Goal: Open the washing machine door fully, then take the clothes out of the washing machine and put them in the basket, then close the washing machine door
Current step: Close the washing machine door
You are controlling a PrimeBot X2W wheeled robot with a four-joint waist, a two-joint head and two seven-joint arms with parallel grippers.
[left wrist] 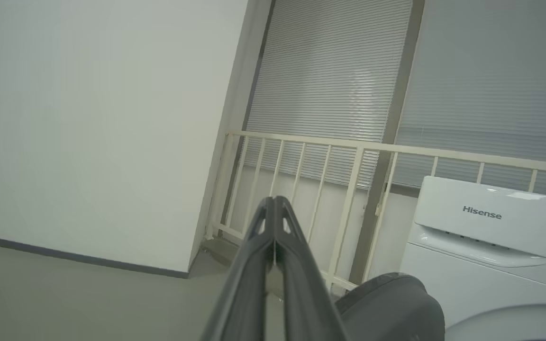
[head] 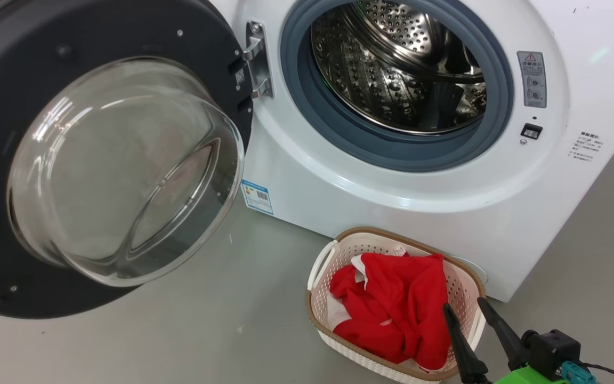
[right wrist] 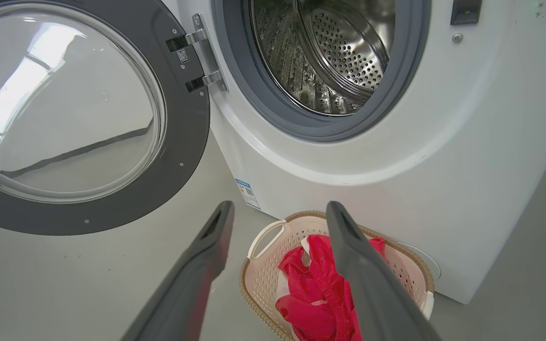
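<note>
The washing machine stands with its door swung wide open to the left, and its steel drum looks bare. Red clothes lie piled in the cream basket on the floor in front of the machine. My right gripper is open above the basket's right end, nothing between its fingers; the right wrist view shows it over the basket and clothes. My left gripper is shut on nothing, pointing at a railing left of the machine.
Grey floor spreads around the basket and under the open door. A cream railing with window blinds behind it stands left of the machine, next to a pale wall. The dark door rim sits just right of my left gripper.
</note>
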